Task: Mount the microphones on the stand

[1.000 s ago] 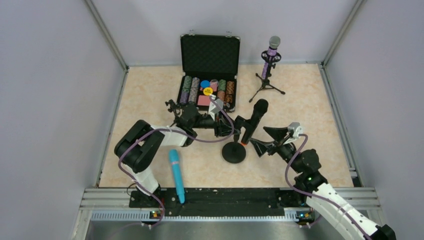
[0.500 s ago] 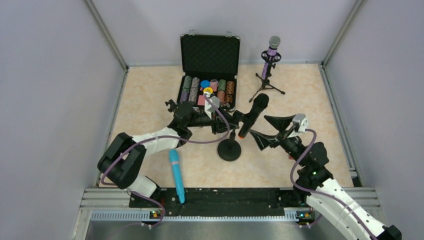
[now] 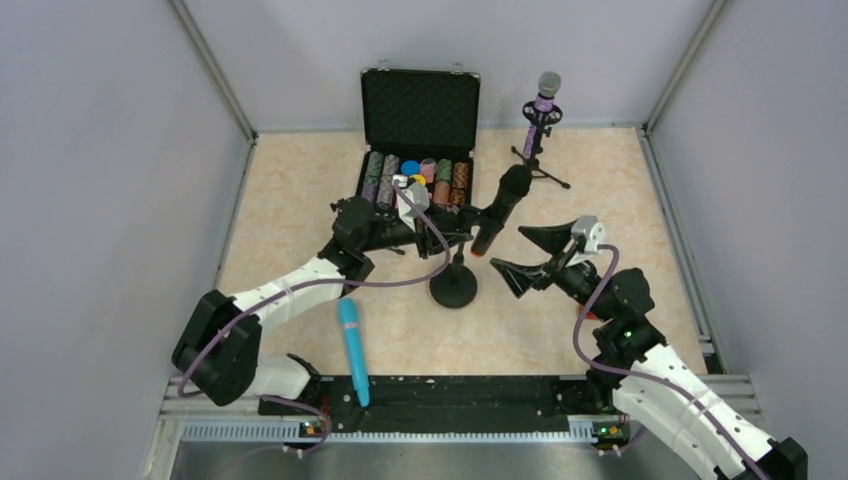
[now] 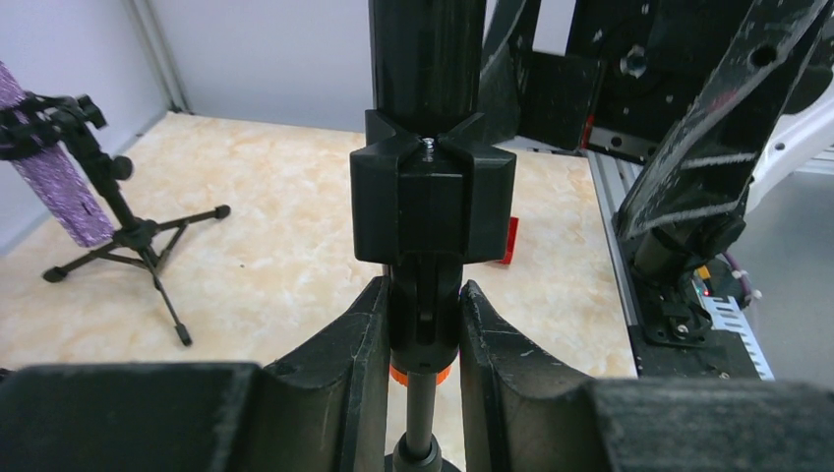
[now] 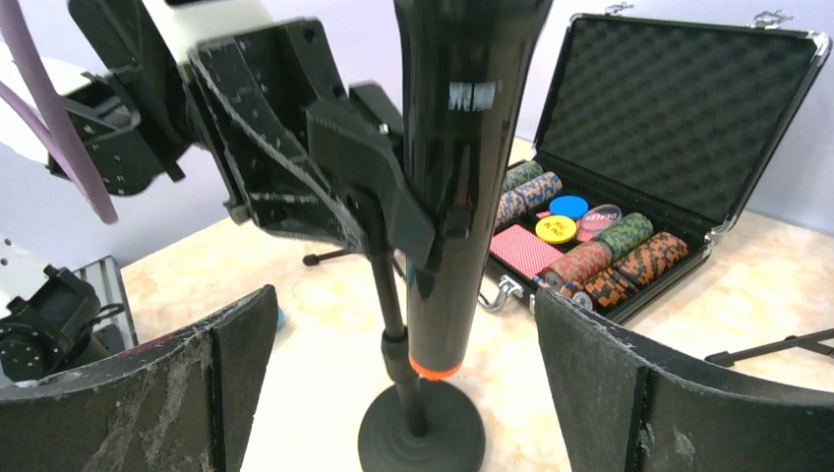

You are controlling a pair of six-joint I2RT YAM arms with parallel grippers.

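Observation:
The black microphone [image 3: 498, 213] with an orange end [image 5: 433, 370] sits in the clip [image 4: 433, 202] of the round-base stand [image 3: 453, 291]. My left gripper [image 4: 425, 298] is shut on the stand's neck just under the clip. My right gripper [image 3: 530, 250] stands open to the right of this microphone, its fingers [image 5: 580, 364] well apart on either side and touching nothing. The purple microphone [image 3: 541, 108] stands in a tripod stand [image 4: 138, 236] at the back right. The turquoise microphone [image 3: 351, 346] lies flat near the front edge.
An open black case [image 3: 420, 105] of poker chips stands at the back centre, close behind the held stand. A small red block [image 4: 507, 242] lies on the table near the right arm. The table's metal rail [image 3: 460, 395] runs along the front.
My left gripper has carried the round-base stand with the black microphone back and left, toward the case. The right gripper stayed open and moved up and slightly back.

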